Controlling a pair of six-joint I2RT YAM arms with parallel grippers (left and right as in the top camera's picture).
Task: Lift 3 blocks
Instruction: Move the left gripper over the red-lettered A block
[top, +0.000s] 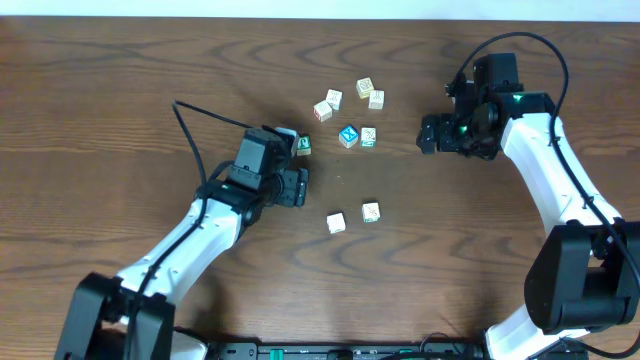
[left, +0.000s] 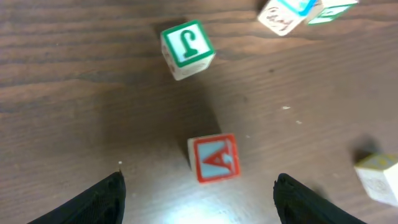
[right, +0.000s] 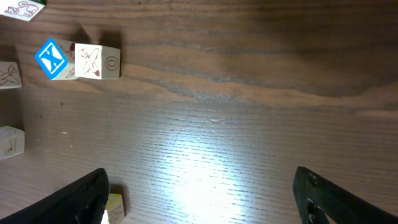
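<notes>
Low in both wrist views, left gripper (left: 199, 190) and right gripper (right: 200, 180) gape empty, red block (left: 214, 158) just above the left.

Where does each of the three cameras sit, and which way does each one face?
Overhead: fixed above the table, looking straight down; the left arm and right arm both show.
Left wrist: on the left arm, facing down at the red A block and green J block; open left end effector at the bottom.
Right wrist: on the right arm, facing mostly bare wood; open right end effector at the bottom.
Shared: the blue-faced block shows overhead and in the right wrist view.
</notes>
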